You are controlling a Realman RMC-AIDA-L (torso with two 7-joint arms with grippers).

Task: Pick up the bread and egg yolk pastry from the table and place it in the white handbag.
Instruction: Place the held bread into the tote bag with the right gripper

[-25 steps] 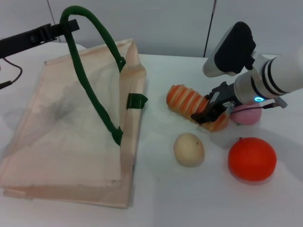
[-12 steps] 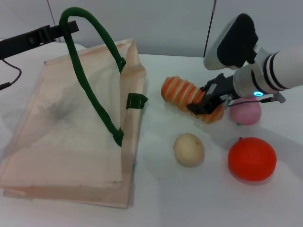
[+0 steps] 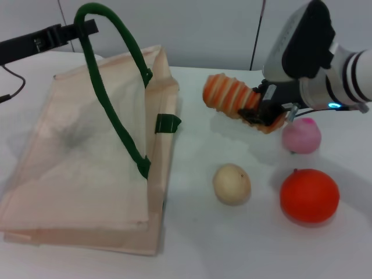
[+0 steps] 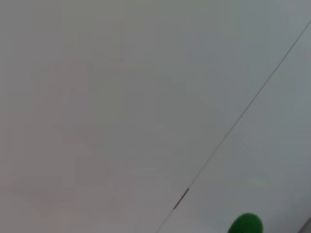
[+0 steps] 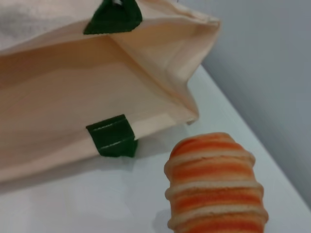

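My right gripper [image 3: 263, 113] is shut on the striped orange and cream bread [image 3: 231, 96] and holds it lifted above the table, to the right of the white handbag [image 3: 87, 157]. The bread [image 5: 214, 187] is at the lower right of the right wrist view beside the handbag's side and green tab [image 5: 112, 136]. The egg yolk pastry [image 3: 232, 183] lies on the table below the bread. My left gripper [image 3: 84, 28] is at the back left, shut on the handbag's green handle [image 3: 110, 110] and holding it up.
A pink ball [image 3: 301, 136] and a larger orange-red ball [image 3: 309, 195] lie on the table at the right, close under my right arm. The left wrist view shows a plain wall and a bit of green handle [image 4: 245, 225].
My right gripper has lifted the bread off the table and raised it, away from the pink ball. The left arm still holds the handle up.
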